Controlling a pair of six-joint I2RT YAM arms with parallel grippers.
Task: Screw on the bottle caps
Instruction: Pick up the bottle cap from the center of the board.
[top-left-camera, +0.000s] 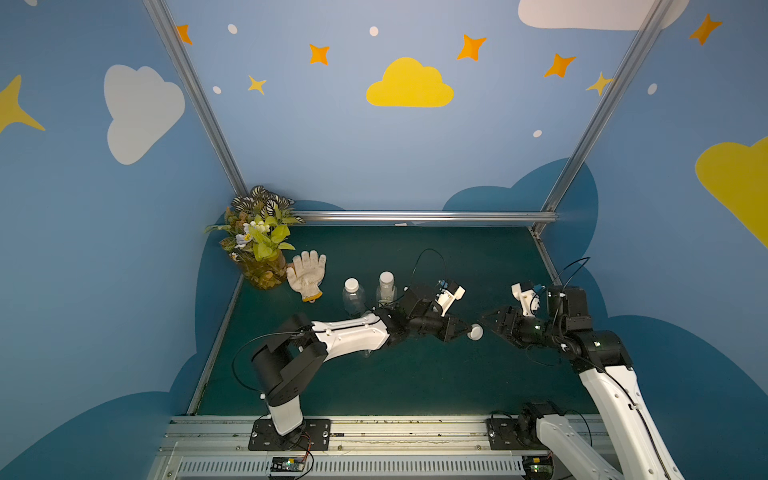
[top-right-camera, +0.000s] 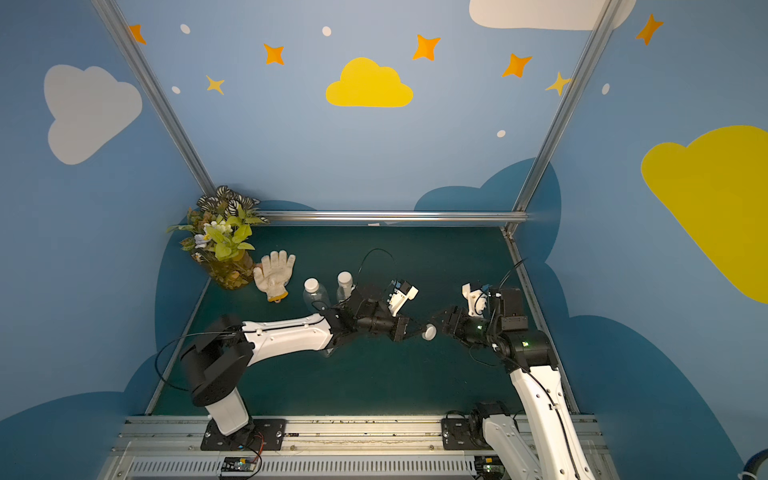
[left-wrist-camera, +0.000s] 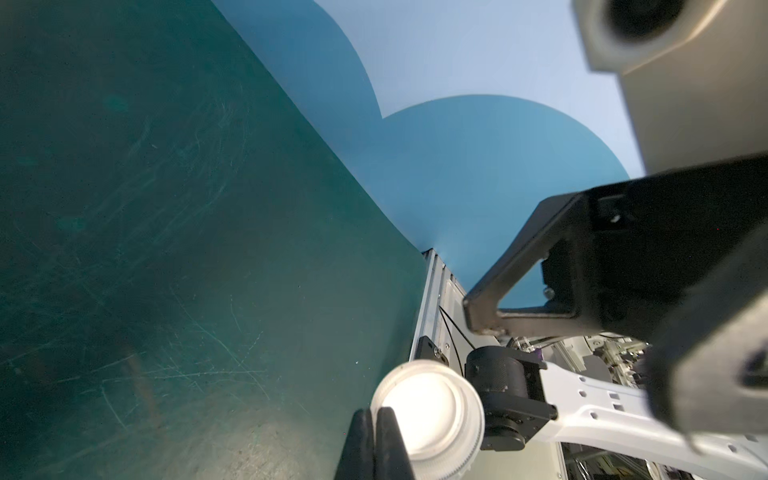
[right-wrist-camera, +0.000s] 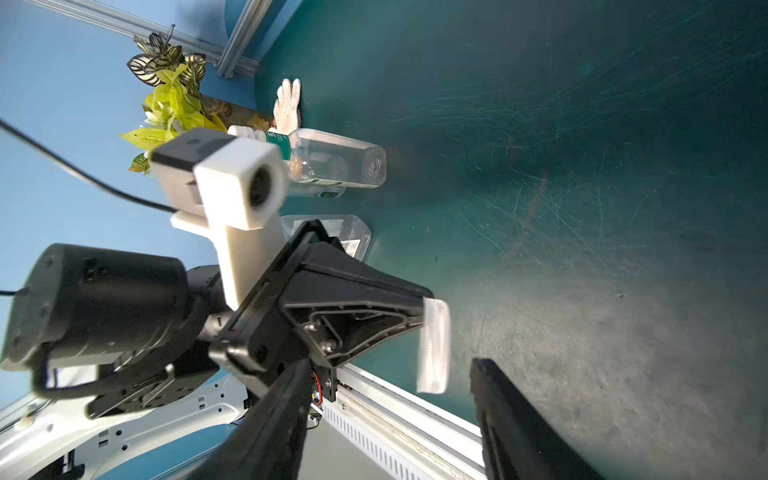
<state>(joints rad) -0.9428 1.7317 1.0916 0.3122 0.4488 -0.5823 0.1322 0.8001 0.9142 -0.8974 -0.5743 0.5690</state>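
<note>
Bottle cap (top-left-camera: 476, 331) sits pinched by its rim in the left gripper (top-left-camera: 468, 331).

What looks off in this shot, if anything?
The left pincer pinches a white cap by one edge of its rim, in mid-air, so it sticks out sideways. A knitted glove lies on the table beside the plant; it looks like a stray. Nothing spilled.

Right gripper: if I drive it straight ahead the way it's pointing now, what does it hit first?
Most likely the white cap, pinched by its rim in the left gripper. It sits just ahead of the right gripper, facing its open jaws; exact height alignment is hard to judge.
</note>
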